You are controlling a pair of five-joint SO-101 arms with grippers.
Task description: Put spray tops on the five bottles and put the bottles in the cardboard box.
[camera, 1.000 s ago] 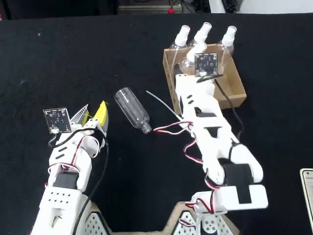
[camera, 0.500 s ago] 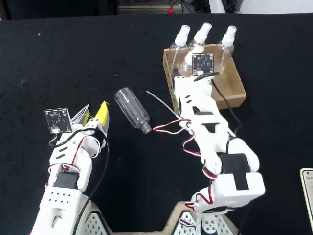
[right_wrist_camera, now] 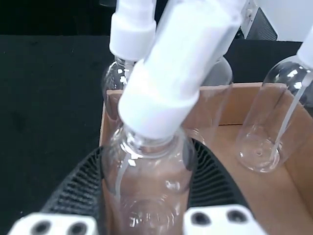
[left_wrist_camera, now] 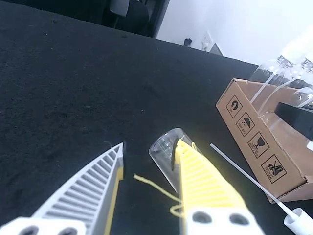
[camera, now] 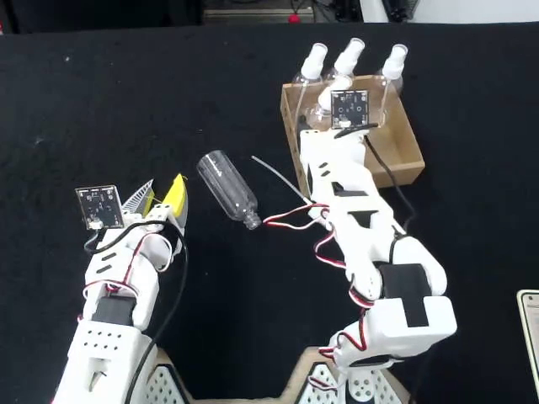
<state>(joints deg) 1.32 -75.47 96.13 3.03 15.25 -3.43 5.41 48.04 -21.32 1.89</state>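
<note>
My right gripper is shut on a clear bottle that carries a white spray top, held tilted over the cardboard box. Three more topped bottles stand along the box's far side, and two of them show close by in the right wrist view. One bare bottle lies on the black table between the arms. A loose spray top's thin tube lies beside it, with its white head near the box. My left gripper is open, just short of the lying bottle.
The black table stretches open to the left and behind the lying bottle. A pale card pokes in at the right edge. Red and white wires hang off the right arm close to the lying bottle's neck.
The right arm has come down slightly over the box with its bottle. The left arm and the lying bottle have stayed put.
</note>
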